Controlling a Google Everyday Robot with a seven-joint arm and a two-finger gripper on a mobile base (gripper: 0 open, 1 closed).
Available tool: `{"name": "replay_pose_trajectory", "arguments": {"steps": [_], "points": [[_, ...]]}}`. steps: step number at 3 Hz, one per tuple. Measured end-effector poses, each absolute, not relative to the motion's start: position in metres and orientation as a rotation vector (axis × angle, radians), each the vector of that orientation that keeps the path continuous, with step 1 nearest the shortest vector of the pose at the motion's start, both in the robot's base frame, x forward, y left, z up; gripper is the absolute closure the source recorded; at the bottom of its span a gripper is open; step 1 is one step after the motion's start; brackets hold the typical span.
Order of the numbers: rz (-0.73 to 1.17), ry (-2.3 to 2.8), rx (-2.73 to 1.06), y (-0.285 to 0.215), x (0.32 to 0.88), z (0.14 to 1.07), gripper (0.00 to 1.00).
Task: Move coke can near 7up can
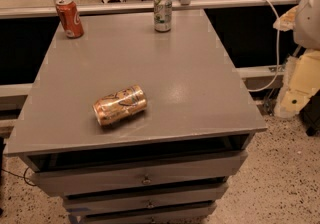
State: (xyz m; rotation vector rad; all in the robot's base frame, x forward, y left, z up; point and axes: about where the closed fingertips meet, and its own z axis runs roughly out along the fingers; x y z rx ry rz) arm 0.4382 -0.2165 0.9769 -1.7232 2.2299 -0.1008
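Note:
The coke can (69, 17) is red with white script and a silver top. It stands upright at the far left corner of the grey cabinet top (190, 83). The 7up can (162, 12) is pale green and white and stands upright at the far edge, near the middle, well to the right of the coke can. Bare surface lies between the two cans. My gripper is only partly in view; white and pale yellow parts of it and my arm (305, 58) show at the right edge, beside the cabinet and away from both cans.
A gold-orange can (120, 105) lies on its side near the front left of the cabinet top. The cabinet has drawers (145, 178) below. A rail (230, 2) runs behind the far edge. A white cable (276, 38) hangs at the right over speckled floor.

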Motion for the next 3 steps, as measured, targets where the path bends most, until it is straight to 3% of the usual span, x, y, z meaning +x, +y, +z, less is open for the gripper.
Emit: {"name": "replay_pose_trajectory", "arguments": {"steps": [2, 3], "points": [[-0.089, 2.201, -1.717, -0.202, 0.447, 0.977, 0.0], [-0.03, 2.102, -1.72, -0.152, 0.473, 0.982, 0.0]]}}
